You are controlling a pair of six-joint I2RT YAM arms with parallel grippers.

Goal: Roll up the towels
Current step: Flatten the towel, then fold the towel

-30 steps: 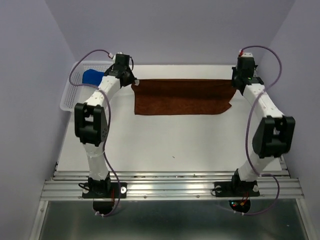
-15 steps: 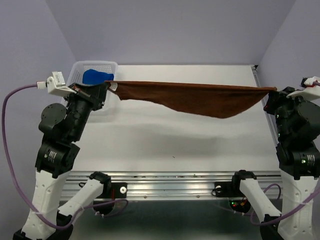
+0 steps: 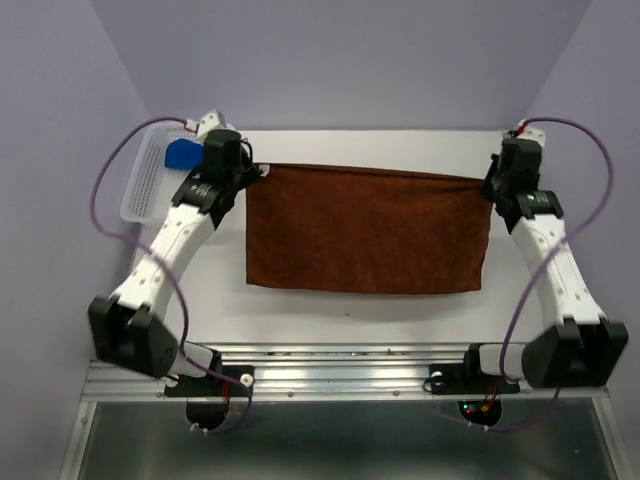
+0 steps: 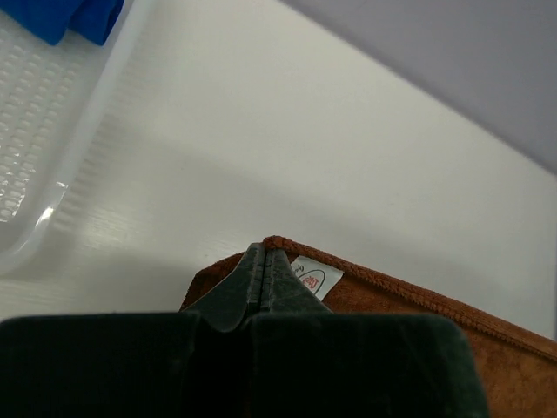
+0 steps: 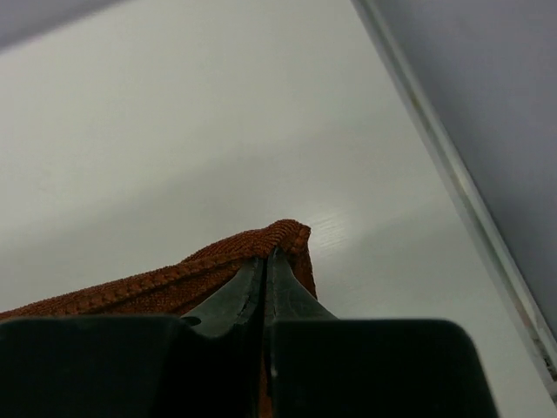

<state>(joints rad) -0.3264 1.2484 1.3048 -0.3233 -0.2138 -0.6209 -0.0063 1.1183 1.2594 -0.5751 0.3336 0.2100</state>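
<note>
The rust-brown towel (image 3: 366, 230) hangs spread open above the middle of the table, its near edge towards the arm bases. My left gripper (image 3: 262, 172) is shut on its far left corner (image 4: 277, 246), beside a small white label (image 4: 315, 278). My right gripper (image 3: 486, 182) is shut on the far right corner (image 5: 287, 235). The towel's far edge runs taut between the two grippers. The blue towel (image 3: 183, 153) sits bunched in the white basket (image 3: 145, 185) at the far left, a bit of it also in the left wrist view (image 4: 65, 17).
The white perforated basket (image 4: 35, 157) stands just left of my left gripper. A metal rail (image 5: 452, 183) runs along the table's right edge, close to my right gripper. Purple walls enclose the table on three sides.
Both arms have raised their grippers. The brown towel, held stretched in the air half a second ago, now hangs spread open above the table.
</note>
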